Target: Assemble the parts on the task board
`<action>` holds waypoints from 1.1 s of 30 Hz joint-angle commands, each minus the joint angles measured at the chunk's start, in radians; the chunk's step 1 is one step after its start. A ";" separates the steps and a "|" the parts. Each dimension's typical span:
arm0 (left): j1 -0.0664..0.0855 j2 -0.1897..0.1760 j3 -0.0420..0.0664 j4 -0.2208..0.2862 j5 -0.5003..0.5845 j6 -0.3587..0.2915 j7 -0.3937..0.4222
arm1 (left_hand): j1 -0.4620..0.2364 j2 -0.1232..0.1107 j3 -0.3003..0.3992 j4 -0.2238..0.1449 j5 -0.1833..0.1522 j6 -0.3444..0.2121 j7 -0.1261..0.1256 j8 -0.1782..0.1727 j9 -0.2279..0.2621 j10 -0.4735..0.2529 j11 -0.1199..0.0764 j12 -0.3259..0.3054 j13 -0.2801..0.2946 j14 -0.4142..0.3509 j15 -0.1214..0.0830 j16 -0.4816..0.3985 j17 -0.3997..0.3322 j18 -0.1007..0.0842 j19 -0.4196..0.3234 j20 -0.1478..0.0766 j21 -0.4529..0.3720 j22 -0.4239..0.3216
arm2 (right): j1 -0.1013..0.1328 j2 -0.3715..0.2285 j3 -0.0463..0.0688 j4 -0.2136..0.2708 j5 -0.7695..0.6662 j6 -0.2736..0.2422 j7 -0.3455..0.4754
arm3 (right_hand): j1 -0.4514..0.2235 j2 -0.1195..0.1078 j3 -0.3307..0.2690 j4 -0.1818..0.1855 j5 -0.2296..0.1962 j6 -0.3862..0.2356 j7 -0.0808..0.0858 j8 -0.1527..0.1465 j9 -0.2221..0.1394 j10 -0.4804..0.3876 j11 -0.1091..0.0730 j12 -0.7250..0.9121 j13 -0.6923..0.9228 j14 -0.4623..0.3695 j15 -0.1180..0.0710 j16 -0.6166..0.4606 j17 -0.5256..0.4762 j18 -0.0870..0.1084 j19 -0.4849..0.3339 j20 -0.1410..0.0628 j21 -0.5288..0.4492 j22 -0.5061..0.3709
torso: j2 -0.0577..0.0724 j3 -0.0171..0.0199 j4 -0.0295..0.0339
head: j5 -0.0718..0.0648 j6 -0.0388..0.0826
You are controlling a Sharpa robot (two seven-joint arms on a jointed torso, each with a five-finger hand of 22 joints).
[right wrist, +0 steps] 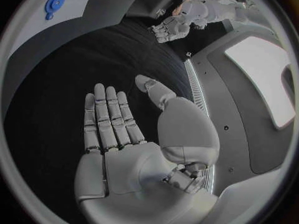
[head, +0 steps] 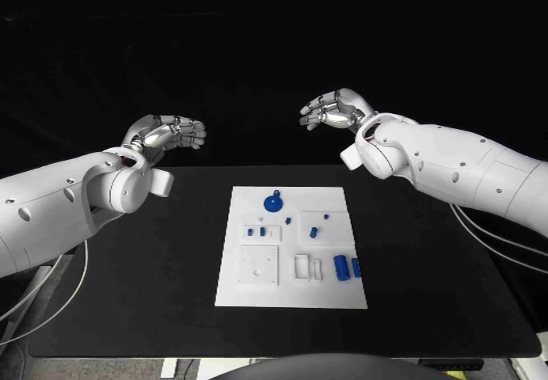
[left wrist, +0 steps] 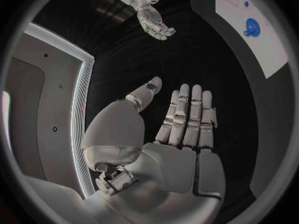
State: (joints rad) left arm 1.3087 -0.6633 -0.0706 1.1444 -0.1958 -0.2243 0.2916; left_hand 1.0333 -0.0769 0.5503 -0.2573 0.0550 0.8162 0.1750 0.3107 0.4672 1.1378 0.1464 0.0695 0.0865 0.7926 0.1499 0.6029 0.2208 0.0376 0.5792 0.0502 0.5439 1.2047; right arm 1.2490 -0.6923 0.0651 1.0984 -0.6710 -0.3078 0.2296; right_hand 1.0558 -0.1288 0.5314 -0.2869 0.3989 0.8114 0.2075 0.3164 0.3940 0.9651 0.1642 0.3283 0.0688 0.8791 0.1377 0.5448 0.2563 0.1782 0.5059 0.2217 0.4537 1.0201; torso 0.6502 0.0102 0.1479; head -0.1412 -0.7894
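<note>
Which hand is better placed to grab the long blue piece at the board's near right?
Probably the right hand. The long blue piece lies on the white board's right side, under the right arm. Both hands are open, raised beyond the table; the left hand would have to cross the board.

I see a flat white rectangular task board point(head: 290, 247) on the matte black table point(head: 137, 269). The small plastic parts are blue, among them a round blue disc point(head: 274, 203). Both my silver metal hands, left point(head: 169, 133) and right point(head: 333, 108), sit on glossy white arms point(head: 57, 206).
</note>
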 commanded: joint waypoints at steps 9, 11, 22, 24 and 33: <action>0.002 -0.003 0.005 0.020 -0.009 -0.005 0.018 | 0.007 0.003 -0.004 0.000 0.005 0.000 0.004 0.008 0.002 0.004 -0.002 0.006 -0.001 0.006 0.005 -0.008 0.002 0.012 0.000 0.004 -0.005 0.002 | 0.000 -0.017 0.003 0.025 -0.004 -0.022 0.022 | 0.006 0.001 -0.003 0.000 0.000 0.000 -0.005 0.007 -0.002 0.010 0.000 -0.007 -0.001 0.002 0.007 -0.006 0.000 0.017 0.000 0.005 -0.007 -0.001 | 0.050 -0.0068 0.0053 | -0.006 0.008; 0.003 -0.004 0.005 0.022 -0.009 -0.007 0.018 | 0.007 0.003 -0.004 0.000 0.005 0.000 0.004 0.008 0.002 0.004 -0.002 0.006 -0.001 0.006 0.006 -0.008 0.002 0.012 0.000 0.004 -0.005 0.002 | 0.001 -0.018 0.003 0.028 -0.003 -0.024 0.022 | 0.006 0.001 -0.003 0.000 0.000 0.000 -0.005 0.007 -0.002 0.010 0.000 -0.007 -0.001 0.002 0.007 -0.006 0.000 0.017 0.000 0.005 -0.007 -0.001 | 0.050 -0.0061 0.0053 | -0.006 0.010; 0.010 0.019 0.005 0.000 -0.009 -0.013 0.011 | 0.016 0.000 -0.004 -0.006 0.005 -0.001 0.003 0.009 0.002 0.006 -0.001 0.006 -0.003 0.012 0.007 -0.014 0.006 0.014 0.003 0.005 -0.006 0.004 | 0.002 -0.011 0.004 0.030 0.005 -0.013 0.012 | 0.007 0.002 -0.002 0.000 0.000 0.001 -0.006 0.008 -0.002 0.011 0.000 -0.008 -0.001 0.004 0.007 -0.008 0.000 0.017 0.001 0.005 -0.008 -0.001 | 0.048 -0.0072 -0.0004 | -0.004 0.040; 0.010 0.031 0.005 -0.015 -0.009 -0.009 0.009 | 0.018 0.000 -0.004 -0.007 0.005 -0.001 0.004 0.010 0.001 0.007 -0.001 0.006 -0.003 0.016 0.007 -0.014 0.007 0.015 0.005 0.005 -0.007 0.004 | 0.002 -0.003 0.003 0.023 0.002 -0.001 0.003 | 0.007 0.002 -0.002 0.001 -0.001 0.002 -0.006 0.008 -0.002 0.012 0.000 -0.008 -0.001 0.005 0.007 -0.009 0.001 0.017 0.002 0.005 -0.008 -0.001 | 0.041 -0.0058 -0.0013 | -0.005 0.041; 0.008 0.066 0.003 -0.065 -0.009 0.007 0.002 | 0.026 0.002 -0.005 -0.014 0.005 0.001 0.003 0.013 0.001 0.015 -0.004 0.009 -0.004 0.036 0.001 -0.016 0.018 0.019 0.017 0.002 -0.006 0.008 | 0.002 0.020 0.003 -0.009 -0.249 0.085 -0.062 | 0.024 0.000 -0.011 -0.004 -0.039 0.011 -0.010 0.014 -0.003 0.039 -0.010 -0.008 0.004 0.104 -0.039 0.030 0.051 0.051 0.101 -0.001 0.018 0.007 | 0.001 0.0001 -0.0053 | -0.001 0.040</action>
State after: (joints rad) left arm 1.3159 -0.6006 -0.0683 1.0832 -0.2013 -0.2304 0.2899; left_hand 1.0486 -0.0721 0.5448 -0.2629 0.0550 0.8162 0.1750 0.3186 0.4678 1.1488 0.1428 0.0733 0.0844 0.8213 0.1529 0.5916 0.2378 0.0465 0.5919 0.0517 0.5440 1.2128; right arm 1.2505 -0.6774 0.0676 1.0926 -0.7495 -0.2903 0.2058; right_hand 1.0752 -0.1293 0.5258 -0.2925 0.3635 0.8213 0.1977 0.3287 0.3913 1.0023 0.1531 0.3198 0.0719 0.9794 0.1006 0.5736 0.3048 0.2254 0.6020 0.2209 0.4699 1.0271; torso 0.6716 0.0068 0.1443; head -0.1437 -0.7466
